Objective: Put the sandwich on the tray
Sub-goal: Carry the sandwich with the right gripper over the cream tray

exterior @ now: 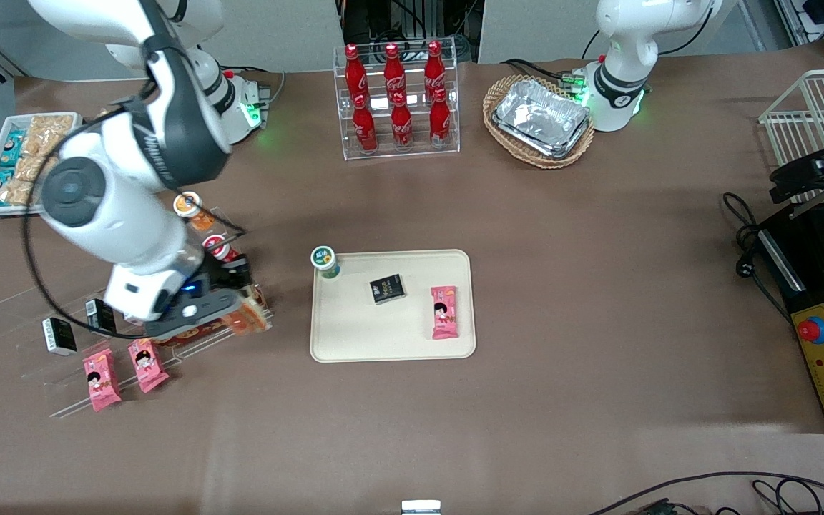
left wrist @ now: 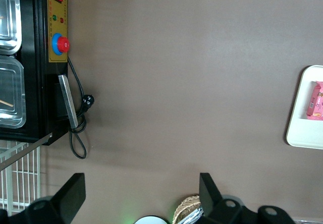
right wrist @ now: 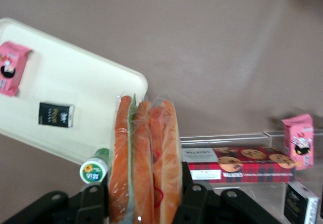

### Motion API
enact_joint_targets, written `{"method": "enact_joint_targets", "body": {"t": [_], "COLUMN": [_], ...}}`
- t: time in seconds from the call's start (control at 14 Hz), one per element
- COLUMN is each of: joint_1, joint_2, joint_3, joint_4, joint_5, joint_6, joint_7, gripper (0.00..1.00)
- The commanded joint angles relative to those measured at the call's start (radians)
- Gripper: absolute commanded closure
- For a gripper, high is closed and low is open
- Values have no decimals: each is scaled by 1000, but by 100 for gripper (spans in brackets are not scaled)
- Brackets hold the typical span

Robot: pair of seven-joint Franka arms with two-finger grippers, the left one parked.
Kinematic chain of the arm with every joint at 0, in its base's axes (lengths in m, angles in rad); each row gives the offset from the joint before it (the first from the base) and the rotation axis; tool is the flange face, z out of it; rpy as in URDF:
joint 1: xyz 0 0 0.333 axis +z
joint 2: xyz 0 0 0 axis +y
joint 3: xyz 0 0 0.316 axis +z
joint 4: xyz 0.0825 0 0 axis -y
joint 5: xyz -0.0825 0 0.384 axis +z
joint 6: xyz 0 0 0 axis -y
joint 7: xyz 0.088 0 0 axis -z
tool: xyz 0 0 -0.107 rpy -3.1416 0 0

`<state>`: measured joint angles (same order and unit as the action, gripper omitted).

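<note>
Carry it level over to the tray [exterior: 392, 343] and set it on the bare patch near the 7 o'clock corner; keep off the green-lidded cup [exterior: 325, 260]. The brown table [exterior: 598, 286] looks flat. The gripper [right wrist: 144, 201], over the clear rack [exterior: 40, 361], is closed on the sandwich [right wrist: 144, 158], fingers [right wrist: 192, 204] pressing both sides.

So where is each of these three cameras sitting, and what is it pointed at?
Front view: high up, looking down on the table and both white arms; the gripper is over the clear rack.
Left wrist view: on the parked arm, looking down at bare table; its dark fingers show.
Right wrist view: on the working arm, looking past its gripper, shut on the sandwich.
All three show the tray.
</note>
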<state>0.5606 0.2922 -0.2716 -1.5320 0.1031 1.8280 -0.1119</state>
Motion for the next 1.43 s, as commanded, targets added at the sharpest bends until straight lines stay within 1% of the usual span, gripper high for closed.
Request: {"method": "enact_joint_targets", "body": {"t": [0.0, 0.07, 0.29, 0.36, 0.57, 0.86, 0.93, 1.0, 1.14, 1.36], "joint_1": [87, 120, 127, 130, 133, 148, 159, 160, 160, 160], "joint_2": [82, 103, 165, 180, 226, 338, 363, 379, 415, 459], "joint_3": [-11, -1, 81, 94, 132, 137, 135, 135, 135, 135], "joint_4": [46, 46, 47, 46, 47, 47, 49, 49, 49, 55], "joint_5": [-43, -63, -155, -167, -172, -174, -183, -206, -258, -261], "joint_6": [42, 63, 131, 157, 223, 353, 379, 407, 442, 474], "joint_7": [-78, -142, -184, -210, -230, -366, -417, -451, -471, -509], "gripper": [49, 49, 49, 49, 49, 49, 49, 49, 49, 48]}}
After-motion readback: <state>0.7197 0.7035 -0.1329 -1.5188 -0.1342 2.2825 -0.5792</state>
